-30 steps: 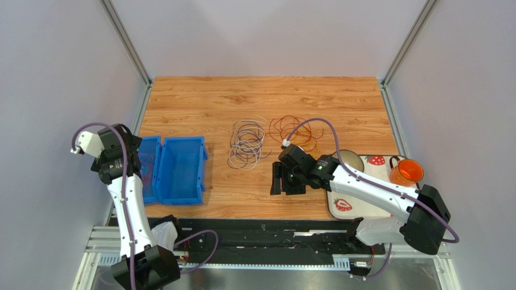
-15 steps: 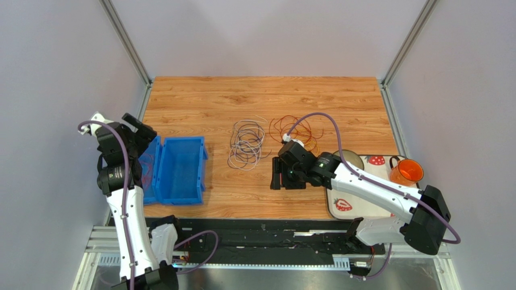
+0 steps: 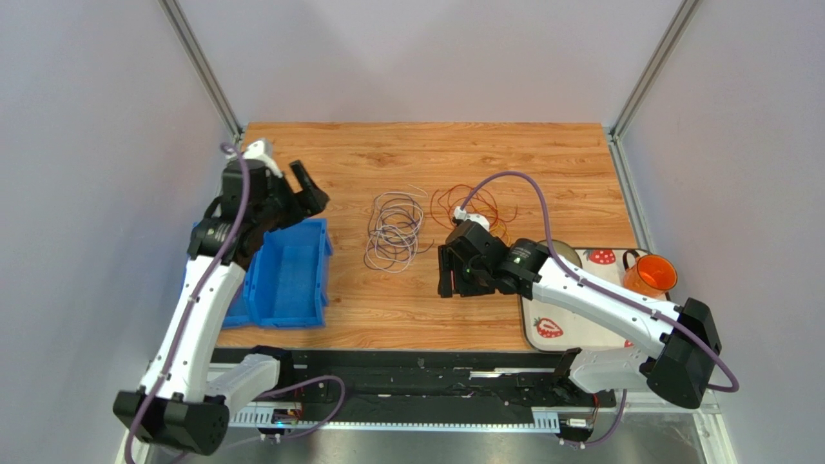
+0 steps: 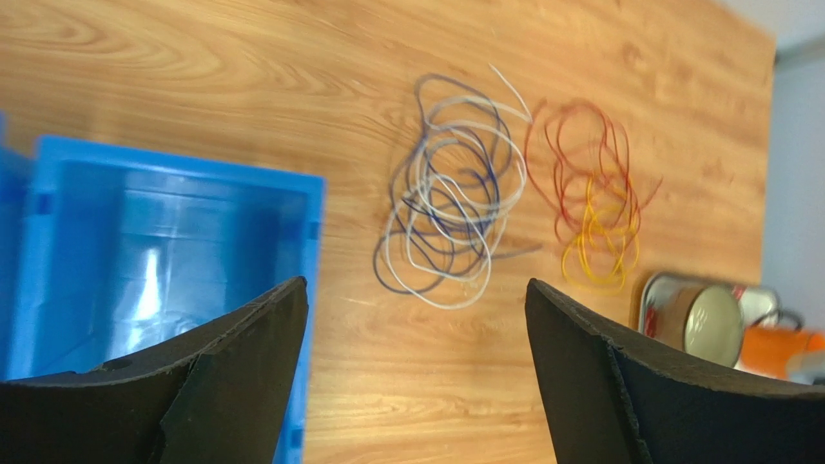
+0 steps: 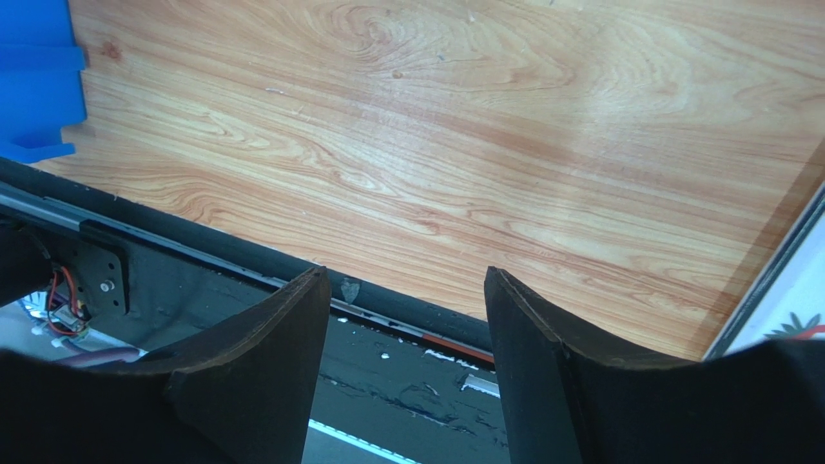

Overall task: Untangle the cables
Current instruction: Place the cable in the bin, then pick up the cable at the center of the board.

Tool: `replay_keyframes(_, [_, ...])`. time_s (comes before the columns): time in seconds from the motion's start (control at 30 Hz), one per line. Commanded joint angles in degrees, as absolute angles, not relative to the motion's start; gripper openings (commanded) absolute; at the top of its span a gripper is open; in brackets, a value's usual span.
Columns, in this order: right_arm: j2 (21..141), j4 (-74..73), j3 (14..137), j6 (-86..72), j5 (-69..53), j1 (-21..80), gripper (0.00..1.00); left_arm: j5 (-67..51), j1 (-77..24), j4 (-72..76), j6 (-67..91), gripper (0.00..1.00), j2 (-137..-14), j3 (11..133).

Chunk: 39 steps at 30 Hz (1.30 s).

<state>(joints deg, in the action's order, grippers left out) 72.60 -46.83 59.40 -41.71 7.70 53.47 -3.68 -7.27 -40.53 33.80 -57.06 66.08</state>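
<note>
Two loose bundles of cables lie mid-table. A white, purple and dark grey bundle (image 3: 395,230) is on the left, and a red-orange and yellow bundle (image 3: 476,205) is on the right, partly behind the right arm's hose. Both show in the left wrist view: the white-purple bundle (image 4: 453,208) and the red-yellow bundle (image 4: 593,203). My left gripper (image 3: 310,188) is open and empty above the far end of the blue bin, left of the cables; its jaws (image 4: 414,284) stand wide apart. My right gripper (image 3: 447,282) is open and empty, near side of the cables, facing the table's near edge (image 5: 407,273).
Two blue bins (image 3: 290,271) stand at the left, also seen in the left wrist view (image 4: 145,242). A strawberry-print tray (image 3: 547,329) at the right holds a metal can (image 3: 560,253) and an orange cup (image 3: 647,275). The black rail (image 5: 290,271) runs along the near edge.
My left arm swung from the far left, over the blue bins, up and right toward the cables. My right gripper moved slightly farther from the near edge. The cables have not moved.
</note>
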Motion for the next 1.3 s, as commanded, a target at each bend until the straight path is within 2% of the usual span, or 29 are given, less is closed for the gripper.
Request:
replay_keyframes(0.0, [73.2,-47.3,64.2,-38.3,10.2,52.0,0.64,2.8,-20.1,-45.1,30.9,0.91,-61.5,73.4])
replay_keyframes(0.23, [72.2,-47.6,64.2,-37.1,11.9,49.3,0.66,6.4,-30.4,-44.7,29.1,0.9,-68.1,75.7])
replay_keyframes(0.37, [70.0,-48.5,62.2,-39.3,13.8,47.6,0.72,9.3,-36.0,-44.2,28.3,0.9,-72.5,76.6])
replay_keyframes(0.47, [68.0,-47.9,59.3,-41.7,15.4,47.5,0.76,9.6,-37.1,-41.9,28.7,0.89,-74.6,75.2])
replay_keyframes(0.67, [65.2,-44.5,52.8,-43.4,14.8,47.5,0.77,10.2,-37.9,-35.6,28.2,0.86,-80.4,72.2])
replay_keyframes(1.0, [69.7,-43.5,53.3,-39.9,13.3,45.9,0.75,12.9,-38.1,-32.3,24.4,0.83,-93.1,75.9])
replay_keyframes(1.27, [68.6,-43.3,53.7,-36.6,10.0,34.6,0.74,7.4,-41.5,-27.6,23.3,0.79,-102.3,81.7])
